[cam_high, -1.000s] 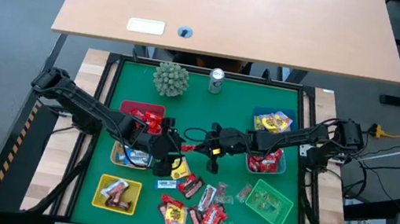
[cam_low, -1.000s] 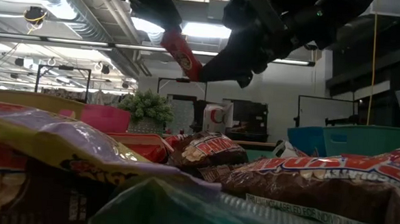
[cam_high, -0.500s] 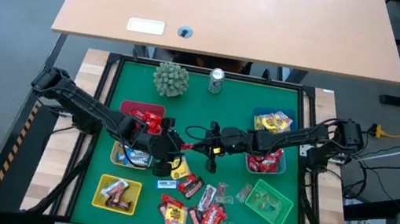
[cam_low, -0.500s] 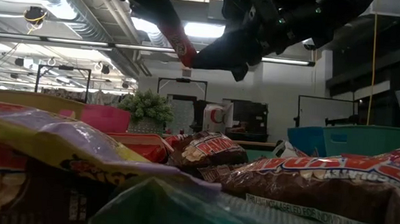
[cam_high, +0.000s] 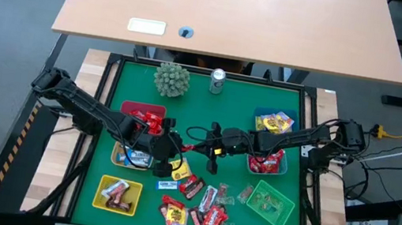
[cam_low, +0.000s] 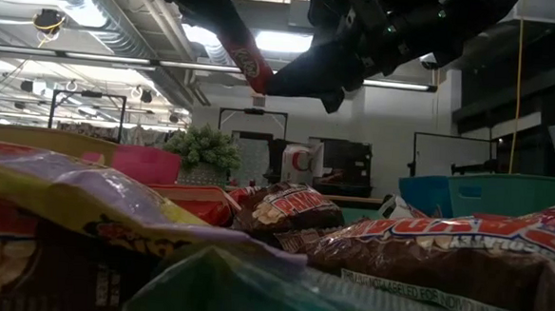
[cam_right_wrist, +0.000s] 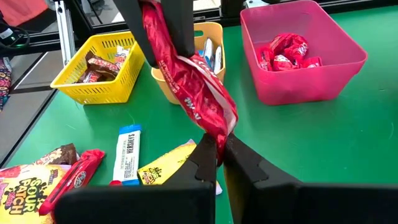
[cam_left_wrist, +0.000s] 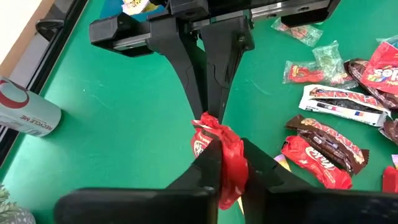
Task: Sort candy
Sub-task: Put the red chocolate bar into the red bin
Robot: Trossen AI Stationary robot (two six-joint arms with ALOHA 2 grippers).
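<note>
One red-wrapped candy [cam_right_wrist: 186, 81] hangs in the air over the middle of the green mat, stretched between both grippers. My left gripper [cam_left_wrist: 231, 163] is shut on one end of it and my right gripper [cam_right_wrist: 219, 148] on the other. In the high view the two grippers, left [cam_high: 178, 150] and right [cam_high: 200, 146], meet tip to tip. Below them a pile of loose candy [cam_high: 195, 206] lies on the mat near its near edge. My left gripper pinches one end of the red wrapper [cam_left_wrist: 231, 177] between its two fingers, coming from the table's left and slanting down. The candy is lifted clear of the mat and runs on to the other gripper. My right gripper pinches the wrapper's other end [cam_right_wrist: 219, 132] between its two fingertips, coming from the table's right, nearly level. The crumpled wrapper rises from there to the left gripper's fingers [cam_right_wrist: 177, 28].
Baskets stand around the mat: a red one [cam_high: 142, 113], an orange one [cam_high: 129, 158] under the left arm, a yellow one [cam_high: 118, 194], a green one [cam_high: 270, 203] and two blue ones [cam_high: 273, 123], [cam_high: 267, 162]. A silver can [cam_high: 218, 81] and a spiky green ball [cam_high: 172, 79] stand at the far edge.
My left gripper has shut on the near end of the red candy that my right gripper holds. In the low view the candy's lower end has risen a little and the dark fingers have drawn together. For the last half second little else has moved.
</note>
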